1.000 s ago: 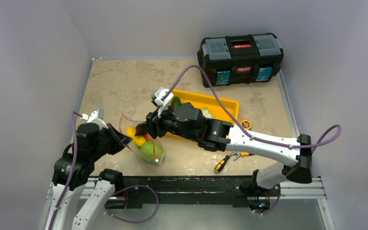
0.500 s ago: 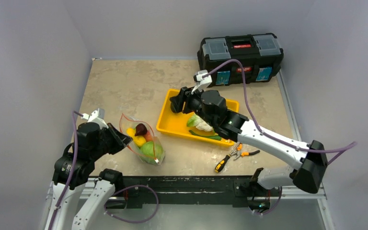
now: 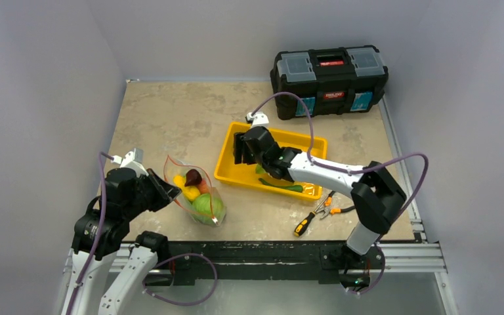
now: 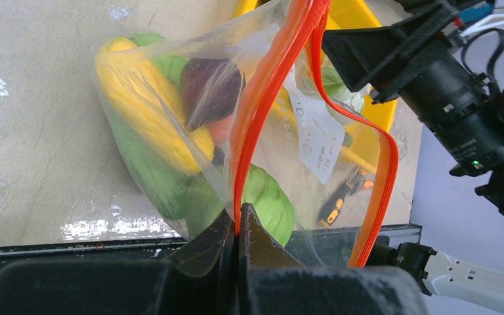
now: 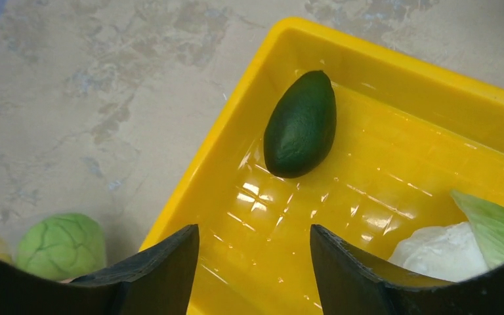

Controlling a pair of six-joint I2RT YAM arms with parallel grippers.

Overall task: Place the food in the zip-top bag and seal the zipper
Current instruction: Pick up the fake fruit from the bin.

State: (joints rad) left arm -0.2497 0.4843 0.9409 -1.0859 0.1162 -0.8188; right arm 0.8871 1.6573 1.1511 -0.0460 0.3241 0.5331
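Left gripper is clamped hard on the thin red-orange zipper strip of the crinkly clear plastic zip-top bag. The strip runs straight up out of the jaws. To the right of the pinch the bag mouth gapes open.

Through the plastic just ahead of my fingertips I see a round green toy cabbage, a long yellow piece and a dark purple eggplant, with something red between them.

Right gripper hangs over the yellow rectangular plastic tray, jaws spread wide and holding nothing. The tray rim passes under its left finger.

A dark green toy avocado lies on the tray floor straight ahead of the gap, clear of both fingers. A white cauliflower with a green leaf sits just beyond the right finger; I can't tell whether they touch.
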